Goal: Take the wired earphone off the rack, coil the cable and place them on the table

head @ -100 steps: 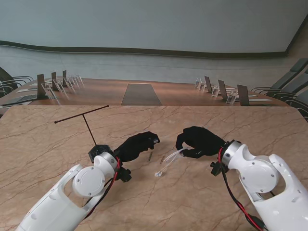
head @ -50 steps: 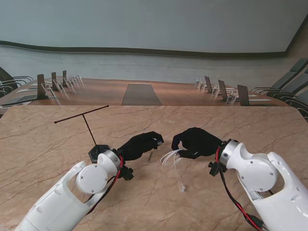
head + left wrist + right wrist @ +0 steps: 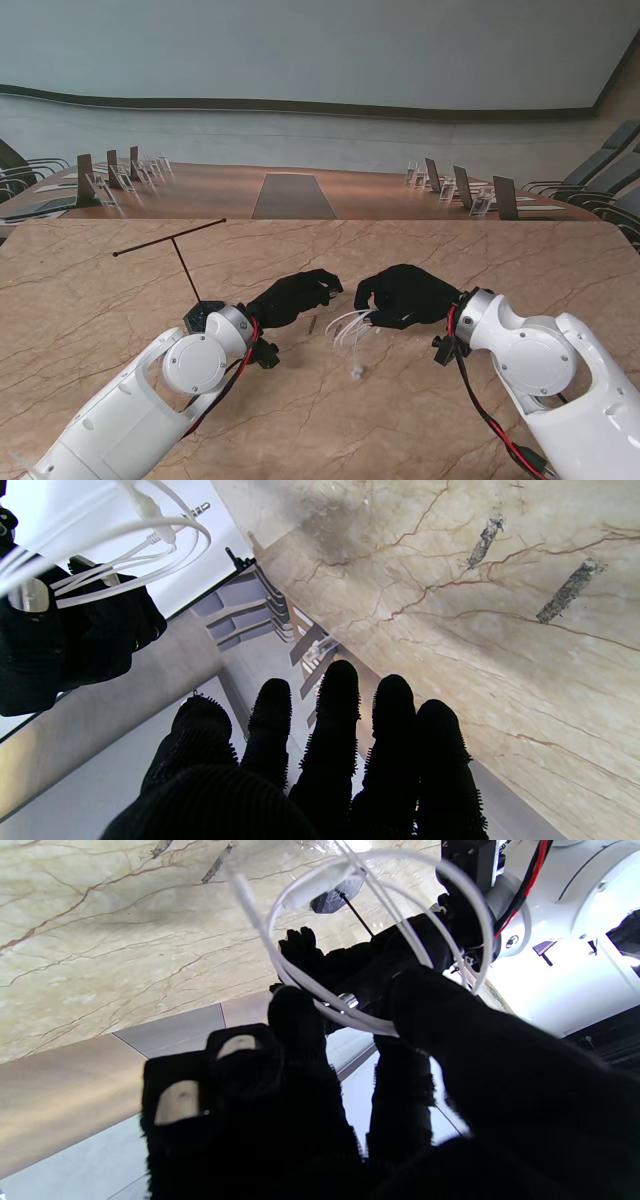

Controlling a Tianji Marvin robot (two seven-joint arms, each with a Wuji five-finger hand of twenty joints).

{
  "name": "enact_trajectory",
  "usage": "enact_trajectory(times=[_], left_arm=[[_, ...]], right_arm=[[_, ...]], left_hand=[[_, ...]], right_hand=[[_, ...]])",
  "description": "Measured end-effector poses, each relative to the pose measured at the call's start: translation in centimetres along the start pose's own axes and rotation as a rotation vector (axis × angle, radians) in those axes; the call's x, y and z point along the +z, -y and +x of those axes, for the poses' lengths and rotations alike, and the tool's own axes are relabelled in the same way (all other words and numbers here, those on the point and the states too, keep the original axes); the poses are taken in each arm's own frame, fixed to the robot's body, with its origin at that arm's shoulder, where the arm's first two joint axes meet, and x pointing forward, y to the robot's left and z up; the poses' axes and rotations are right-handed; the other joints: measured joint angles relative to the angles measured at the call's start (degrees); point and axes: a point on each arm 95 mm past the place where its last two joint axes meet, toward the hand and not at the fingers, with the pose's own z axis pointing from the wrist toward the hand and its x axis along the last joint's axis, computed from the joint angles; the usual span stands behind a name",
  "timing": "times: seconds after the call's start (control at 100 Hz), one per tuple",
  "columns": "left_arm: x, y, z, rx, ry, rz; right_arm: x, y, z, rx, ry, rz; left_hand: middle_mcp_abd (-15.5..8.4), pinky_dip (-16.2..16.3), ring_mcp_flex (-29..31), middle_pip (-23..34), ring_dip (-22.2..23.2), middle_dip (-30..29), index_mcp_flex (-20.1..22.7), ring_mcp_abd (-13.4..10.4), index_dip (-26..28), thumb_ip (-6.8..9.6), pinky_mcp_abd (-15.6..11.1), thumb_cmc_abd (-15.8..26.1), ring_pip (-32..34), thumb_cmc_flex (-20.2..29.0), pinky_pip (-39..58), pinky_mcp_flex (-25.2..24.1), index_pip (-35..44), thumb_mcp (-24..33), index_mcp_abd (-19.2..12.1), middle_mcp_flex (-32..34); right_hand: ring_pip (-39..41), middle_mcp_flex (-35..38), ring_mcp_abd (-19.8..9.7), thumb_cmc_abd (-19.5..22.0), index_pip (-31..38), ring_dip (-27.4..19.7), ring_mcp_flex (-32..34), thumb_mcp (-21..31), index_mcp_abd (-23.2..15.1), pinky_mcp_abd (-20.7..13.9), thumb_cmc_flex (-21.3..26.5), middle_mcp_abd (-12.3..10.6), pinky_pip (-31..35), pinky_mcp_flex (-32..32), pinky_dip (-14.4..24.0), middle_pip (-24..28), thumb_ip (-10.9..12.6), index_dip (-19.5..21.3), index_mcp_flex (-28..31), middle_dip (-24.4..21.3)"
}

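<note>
The white wired earphone point(image 3: 350, 328) hangs in loops from my right hand point(image 3: 405, 296), which is shut on the cable well above the marble table point(image 3: 520, 260). One loose end point(image 3: 356, 373) dangles down nearer to me. The right wrist view shows the cable loops point(image 3: 350, 940) passing over the black fingers point(image 3: 295, 1015). My left hand point(image 3: 295, 296) is a short way to the left of the loops, fingers extended and holding nothing. The left wrist view shows its fingers point(image 3: 340, 715) apart from the cable point(image 3: 125, 535) and its jack plug. The black T-shaped rack point(image 3: 185, 262) stands bare at left.
A small dark mark point(image 3: 313, 324) lies on the table between the hands. The rack's base point(image 3: 203, 314) sits right beside my left wrist. Beyond the table's far edge are a long conference table point(image 3: 290, 190) and chairs.
My right hand moved slightly left with the cable and the loops gathered tighter; the dangling end swung from left-near to below the loops. My left hand reached a little farther toward the right hand.
</note>
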Motion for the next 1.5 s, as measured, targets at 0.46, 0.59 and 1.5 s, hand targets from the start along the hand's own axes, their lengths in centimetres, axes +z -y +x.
enact_trajectory(times=[0.46, 0.59, 1.5], left_arm=[[1.5, -1.0, 0.1, 0.034, -0.017, -0.062], [1.8, -1.8, 0.5, 0.029, -0.032, -0.096], [0.7, -4.3, 2.4, 0.074, -0.091, -0.206]], right_arm=[[0.0, -0.3, 0.6, 0.03, -0.108, 0.029], [0.2, -0.7, 0.7, 0.024, -0.128, 0.028], [0.5, -1.6, 0.4, 0.035, -0.141, 0.028]], left_hand=[[-1.4, 0.0, 3.1, 0.0, 0.0, -1.6, -2.3, -1.6, -1.6, 0.0, -0.7, -2.4, 0.8, 3.6, 1.4, 3.5, -1.5, 0.1, -2.2, 0.0], [-1.4, 0.0, 3.2, 0.0, 0.0, -1.6, -2.3, -1.7, -1.6, 0.0, -0.8, -2.4, 1.9, 3.6, 2.2, 3.6, -2.0, 0.1, -2.3, 0.0], [-4.2, -0.9, 4.5, 2.4, 0.6, -1.1, -3.7, -3.7, -1.6, 0.0, -1.8, -2.3, 1.3, 4.2, 2.2, 3.7, -2.1, 0.0, -3.6, -0.8]], right_hand=[[-1.3, -0.9, 0.5, 0.1, 0.3, -3.3, -4.9, -0.1, 2.5, -0.6, 1.7, -1.3, -0.5, -5.6, 0.1, -2.9, 0.0, 2.7, -0.6, -3.5], [-1.3, -0.9, 0.5, 0.6, 0.2, -3.2, -5.0, -0.4, 2.5, -0.6, 1.8, -1.3, -0.5, -5.7, 0.7, -2.3, 0.1, 3.9, -1.2, -3.4], [-1.4, -0.9, 0.7, 0.6, 0.2, -2.4, -5.4, -0.4, 2.5, -0.6, 1.8, -0.6, -0.6, -6.2, 2.8, 0.1, 0.2, 4.3, -1.2, -3.4]])
